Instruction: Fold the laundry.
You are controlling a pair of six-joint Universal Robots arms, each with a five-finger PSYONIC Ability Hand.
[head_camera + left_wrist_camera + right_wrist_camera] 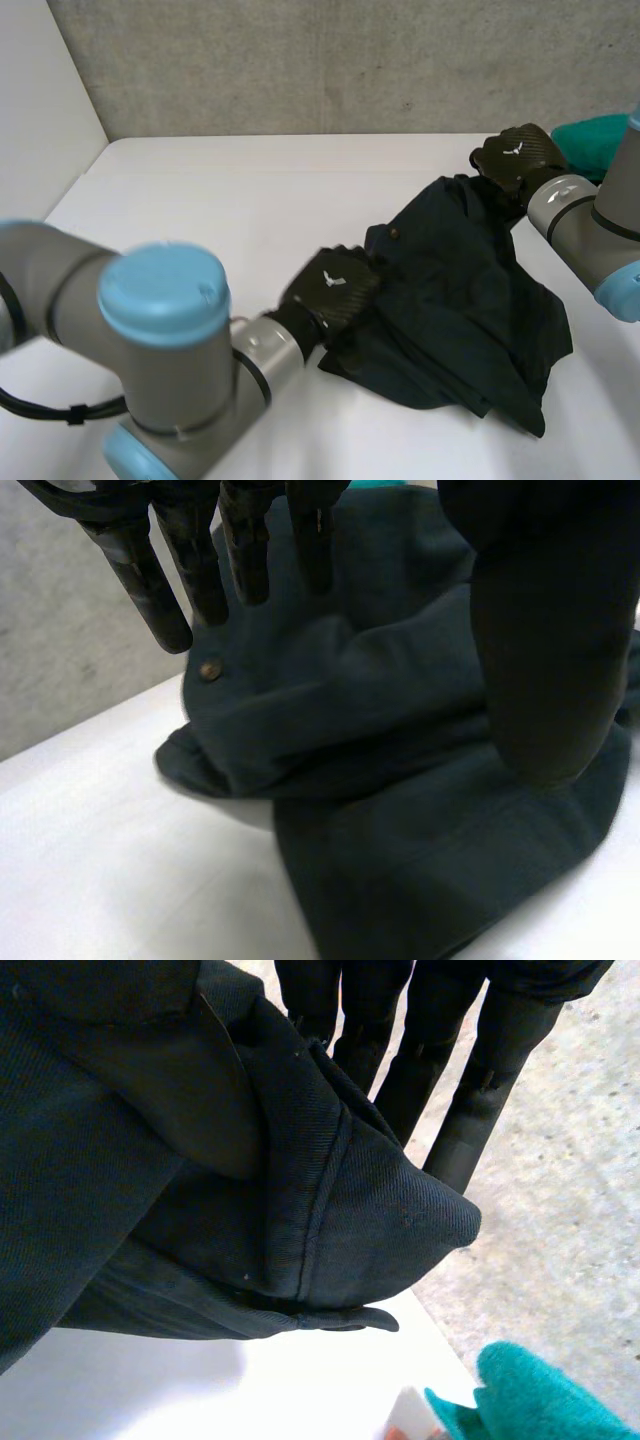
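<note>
Dark garment (460,300) lies crumpled right of centre on the bench (200,200). Left hand (330,288) sits at its near-left edge, fingers (150,580) straight and spread above the cloth, thumb held over it, gripping nothing. Right hand (515,155) at the far-right corner pinches a seamed fold between thumb and straight fingers, close to a teal cloth (595,140). Best play, I'd say — left pins its edge flat while right draws the corner taut before any fold.

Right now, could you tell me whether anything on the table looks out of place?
The dark garment lies crumpled in uneven folds, not flat; a teal cloth sits apart, by the right hand.
</note>
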